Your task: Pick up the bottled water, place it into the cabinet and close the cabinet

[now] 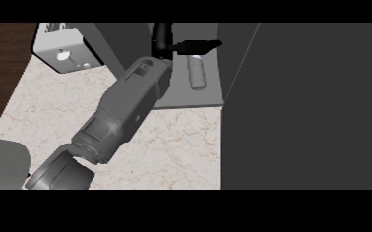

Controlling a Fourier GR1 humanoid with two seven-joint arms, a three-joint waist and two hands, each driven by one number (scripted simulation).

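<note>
The bottled water is a slim grey bottle lying lengthwise on the grey floor of the cabinet, near its right wall. My left hand reaches into the cabinet on a long grey forearm coming from the lower left. Its black thumb stretches to the right across the bottle's far end, while the fingers point away into the cabinet, and nothing is held between them. The hand is open. The cabinet door stands open as a large dark panel filling the right side. My right hand does not show.
A white boxy appliance stands on the marble counter at the back left, beside the cabinet's left wall. A rounded grey shape sits at the lower left edge. A dark wood strip borders the counter at the left.
</note>
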